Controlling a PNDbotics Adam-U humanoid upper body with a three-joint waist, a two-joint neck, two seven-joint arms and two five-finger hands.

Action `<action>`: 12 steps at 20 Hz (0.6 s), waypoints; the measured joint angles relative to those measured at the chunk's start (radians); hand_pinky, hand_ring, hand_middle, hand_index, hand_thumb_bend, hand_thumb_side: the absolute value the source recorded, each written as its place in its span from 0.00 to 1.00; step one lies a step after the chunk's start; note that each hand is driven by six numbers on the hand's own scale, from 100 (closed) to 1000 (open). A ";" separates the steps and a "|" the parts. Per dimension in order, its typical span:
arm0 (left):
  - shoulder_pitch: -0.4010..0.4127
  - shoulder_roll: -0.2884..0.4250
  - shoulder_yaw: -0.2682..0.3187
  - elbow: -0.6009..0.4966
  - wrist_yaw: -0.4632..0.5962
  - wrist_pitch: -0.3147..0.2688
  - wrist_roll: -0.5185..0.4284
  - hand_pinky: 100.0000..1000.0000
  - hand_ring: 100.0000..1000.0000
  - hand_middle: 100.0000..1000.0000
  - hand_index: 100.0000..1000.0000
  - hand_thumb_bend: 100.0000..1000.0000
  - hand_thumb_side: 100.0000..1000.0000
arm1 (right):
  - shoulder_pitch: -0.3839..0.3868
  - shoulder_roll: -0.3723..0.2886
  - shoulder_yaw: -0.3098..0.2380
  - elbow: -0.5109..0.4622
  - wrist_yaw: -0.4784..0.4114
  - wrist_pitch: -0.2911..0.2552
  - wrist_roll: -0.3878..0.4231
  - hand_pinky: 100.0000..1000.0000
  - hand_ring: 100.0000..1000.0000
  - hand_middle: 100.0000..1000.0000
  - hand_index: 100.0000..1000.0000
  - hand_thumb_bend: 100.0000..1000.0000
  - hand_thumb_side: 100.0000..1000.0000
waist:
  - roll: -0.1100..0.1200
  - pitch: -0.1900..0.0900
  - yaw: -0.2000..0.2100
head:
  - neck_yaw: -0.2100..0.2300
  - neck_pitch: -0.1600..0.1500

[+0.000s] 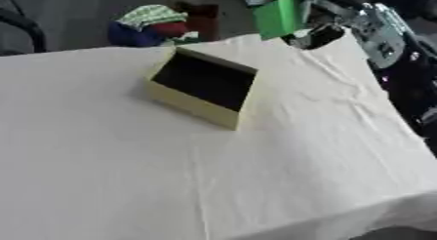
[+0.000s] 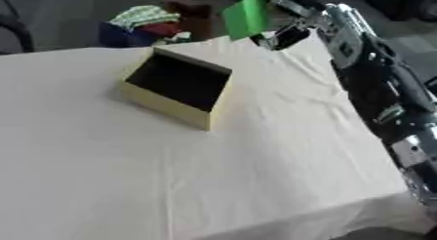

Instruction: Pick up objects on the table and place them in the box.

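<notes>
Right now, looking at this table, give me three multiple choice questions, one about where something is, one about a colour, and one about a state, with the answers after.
1. Where is the green object?
A. Inside the box
B. Up at the table's far edge, at the right hand
C. On the cloth in front of the box

2. What colour is the box outside?
A. Pale yellow
B. Red
C. Blue

3. What is the state of the box's inside?
A. Filled to the rim
B. Covered by a lid
C. Open, dark, nothing seen inside

Answers: 1 B, the green shape sits above the far edge beside the right arm's end. 2 A, its walls look pale yellow. 3 C, the opening faces the camera and shows only a dark interior.
</notes>
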 measured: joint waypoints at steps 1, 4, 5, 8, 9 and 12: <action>0.000 0.000 0.000 0.000 0.001 0.000 -0.001 0.69 0.50 0.49 0.80 0.00 0.73 | -0.023 0.020 0.004 0.021 0.013 0.001 0.014 0.72 0.83 0.46 0.71 0.00 0.00 | 0.000 0.001 0.005 | 0.000 0.000; -0.003 0.000 0.000 0.000 0.002 -0.001 -0.002 0.69 0.50 0.49 0.79 0.00 0.73 | -0.091 0.072 0.012 0.089 0.052 -0.001 0.057 0.72 0.82 0.48 0.72 0.00 0.00 | 0.000 0.006 0.016 | 0.000 -0.001; -0.003 0.000 0.000 0.000 0.002 -0.001 -0.002 0.69 0.50 0.49 0.79 0.00 0.73 | -0.113 0.088 0.016 0.111 0.066 -0.003 0.071 0.73 0.82 0.50 0.73 0.00 0.00 | -0.001 0.008 0.018 | 0.000 -0.001; -0.004 0.000 0.000 0.000 0.002 -0.002 -0.002 0.69 0.50 0.49 0.79 0.00 0.73 | -0.156 0.123 0.038 0.165 0.114 -0.020 0.115 0.75 0.82 0.57 0.79 0.00 0.08 | -0.004 0.010 0.021 | 0.002 -0.001; -0.005 0.000 0.000 0.000 0.002 -0.002 -0.002 0.69 0.50 0.49 0.79 0.00 0.73 | -0.160 0.133 0.045 0.176 0.144 -0.029 0.129 0.76 0.83 0.60 0.82 0.00 0.11 | -0.005 0.011 0.021 | 0.003 -0.001; -0.007 0.000 0.000 0.000 0.002 -0.002 -0.002 0.69 0.50 0.49 0.79 0.00 0.73 | -0.161 0.159 0.055 0.206 0.259 -0.051 0.155 0.78 0.82 0.70 0.89 0.08 0.21 | -0.005 0.013 0.021 | 0.004 -0.001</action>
